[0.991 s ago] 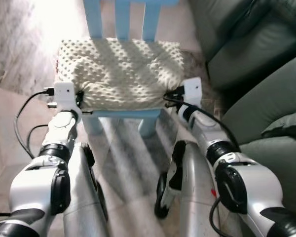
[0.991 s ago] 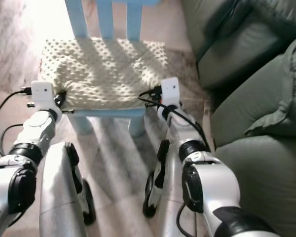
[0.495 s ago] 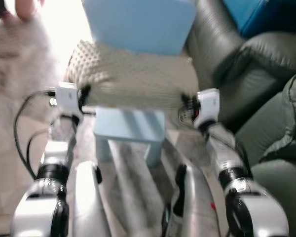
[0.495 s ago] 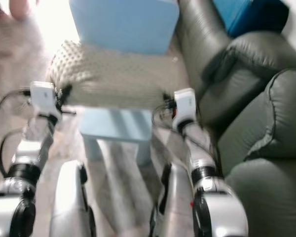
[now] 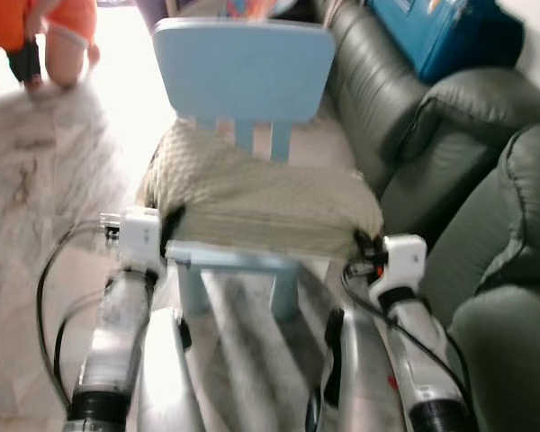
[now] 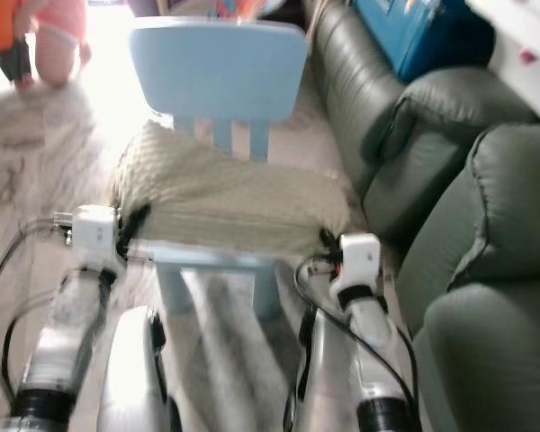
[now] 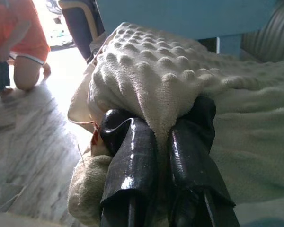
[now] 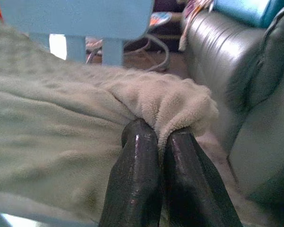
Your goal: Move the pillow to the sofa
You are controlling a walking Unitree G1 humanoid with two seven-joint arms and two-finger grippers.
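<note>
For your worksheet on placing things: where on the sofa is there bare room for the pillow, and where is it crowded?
Bare: the dark green sofa seat right of the blue chair, and its near cushion. Crowded: the sofa's far end, under a blue box. Both the left gripper and right gripper pinch the pillow.

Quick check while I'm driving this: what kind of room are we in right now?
Most likely a home living room. A dark green leather sofa stands on the robot's right, a small light blue chair stands below the cream pillow that both claws grip, and a person kneels on the pale marbled floor.

A home living room — dark green sofa, blue child's chair
</note>
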